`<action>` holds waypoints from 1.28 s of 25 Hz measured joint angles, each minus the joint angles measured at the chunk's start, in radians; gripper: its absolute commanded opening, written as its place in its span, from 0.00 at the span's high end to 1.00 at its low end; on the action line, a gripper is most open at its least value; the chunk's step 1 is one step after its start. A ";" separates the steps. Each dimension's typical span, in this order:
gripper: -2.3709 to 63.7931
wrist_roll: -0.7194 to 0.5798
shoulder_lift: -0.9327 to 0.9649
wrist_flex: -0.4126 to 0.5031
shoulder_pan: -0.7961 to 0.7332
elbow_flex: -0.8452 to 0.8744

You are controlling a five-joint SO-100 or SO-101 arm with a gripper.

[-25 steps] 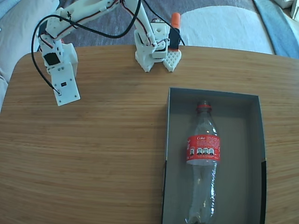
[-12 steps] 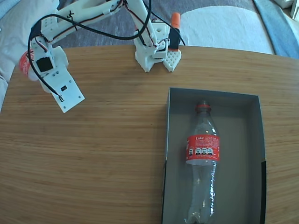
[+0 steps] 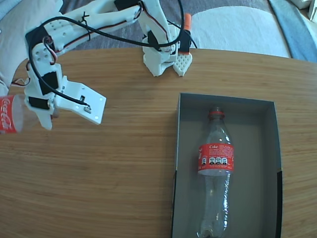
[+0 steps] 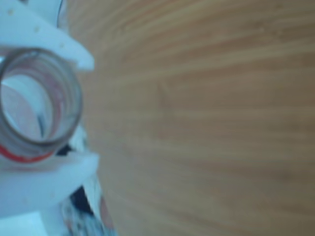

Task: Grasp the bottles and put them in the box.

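Note:
My gripper (image 3: 39,106) is at the table's far left, shut on the neck end of a clear Coca-Cola bottle (image 3: 7,115). That bottle lies sideways, and its red label is cut off by the left border of the fixed view. In the wrist view the bottle's mouth (image 4: 37,101) faces the camera. It is pinched between the two white fingers (image 4: 44,182) of the gripper (image 4: 86,110), and a red ring shows below it. A second bottle (image 3: 215,163) lies lengthwise inside the grey box (image 3: 177,139) at the right, cap toward the back.
The arm's white base (image 3: 161,57) stands at the table's back edge, with an orange-topped part (image 3: 185,22) beside it. Black cables loop over the arm. Bare wooden tabletop (image 3: 124,163) lies between the gripper and the box. The box runs past the bottom border.
The arm has swung from the back left toward the front left and its wrist has turned. The held bottle, unseen a second ago, now shows at the left border. The boxed bottle has stayed put.

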 measured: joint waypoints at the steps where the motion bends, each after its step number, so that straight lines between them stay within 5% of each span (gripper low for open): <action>1: 0.94 -0.025 0.000 0.025 -0.037 -0.035; 14: 0.94 -0.083 0.000 0.278 -0.546 -0.245; 32: 0.97 -0.077 0.250 0.279 -1.157 -0.126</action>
